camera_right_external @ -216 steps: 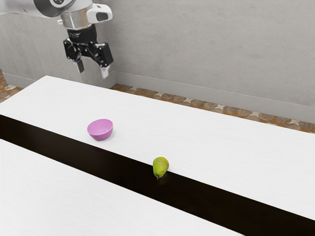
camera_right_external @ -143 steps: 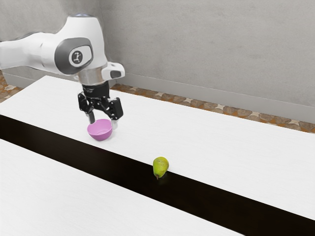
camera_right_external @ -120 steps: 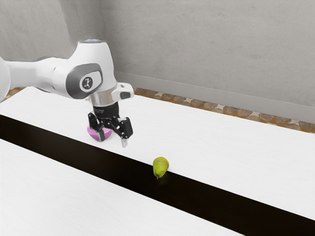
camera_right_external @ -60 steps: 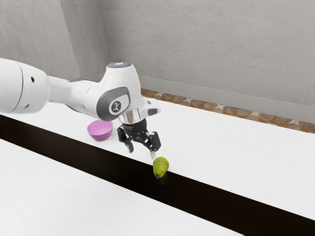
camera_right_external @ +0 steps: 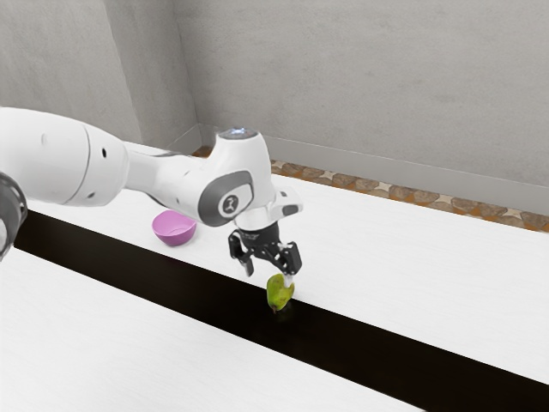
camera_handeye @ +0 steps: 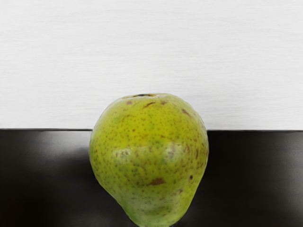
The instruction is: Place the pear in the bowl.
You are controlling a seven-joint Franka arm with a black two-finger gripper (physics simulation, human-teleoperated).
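In the exterior view, your arm [camera_right_external: 64, 159] reaches in from 9 o'clock, and your gripper [camera_right_external: 268, 275] hangs fingers down, just at the pear [camera_right_external: 279, 293]. You have it open: the fingers [camera_right_external: 289, 280] stand apart with a clear gap between them, and nothing is gripped. One fingertip overlaps the upper edge of the pear, on its 1 o'clock side; you can't tell from here whether it touches. The other tip is clear of the fruit, out toward its 10 o'clock.

Your pear sits on the table [camera_right_external: 412, 257], outside the bowl [camera_right_external: 174, 229], at the far edge of the black stripe [camera_right_external: 171, 279], with its narrow end pointing to about 6 o'clock. From the pear, you'll find the bowl well apart at 10 o'clock, upright on the white top just past the stripe. The stripe runs from 10 o'clock down toward 4 o'clock. Past the table, toward 12 o'clock, you have a patterned floor [camera_right_external: 386, 190] and a grey wall [camera_right_external: 343, 86].

In the wrist view, you get the pear close up, green-yellow with brown specks and a darker brown patch [camera_handeye: 157, 181]. Its broad end lies toward the white, its narrow end over the stripe.
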